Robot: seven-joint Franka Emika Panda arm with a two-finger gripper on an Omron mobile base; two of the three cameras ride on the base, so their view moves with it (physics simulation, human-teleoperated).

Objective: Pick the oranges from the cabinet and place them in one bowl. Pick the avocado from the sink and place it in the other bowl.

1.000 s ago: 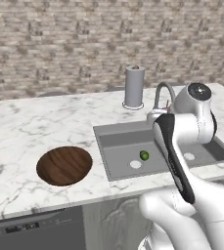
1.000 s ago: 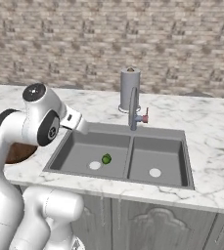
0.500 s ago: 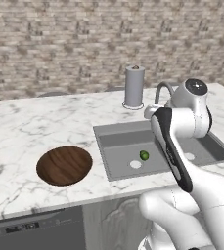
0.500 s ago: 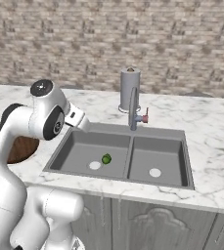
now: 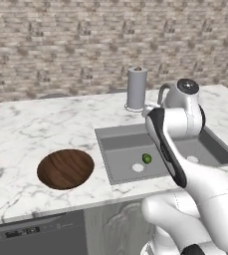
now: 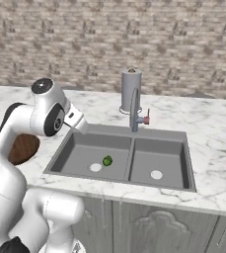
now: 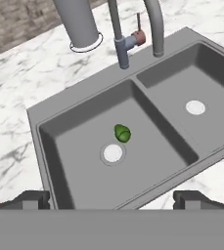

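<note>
Your gripper (image 7: 111,197) hangs above the sink (image 7: 59,122), fingers spread wide and holding nothing, the avocado (image 7: 122,133) well below and ahead of the fingertips, lying in the left basin just beside the drain hole (image 7: 112,153), dark brown bowl (image 5: 65,169) on the counter (image 5: 31,129) left of the sink.

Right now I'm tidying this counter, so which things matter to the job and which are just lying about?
Job:
avocado
sink
dark brown bowl
gripper

Lying about:
faucet
grey canister
</note>
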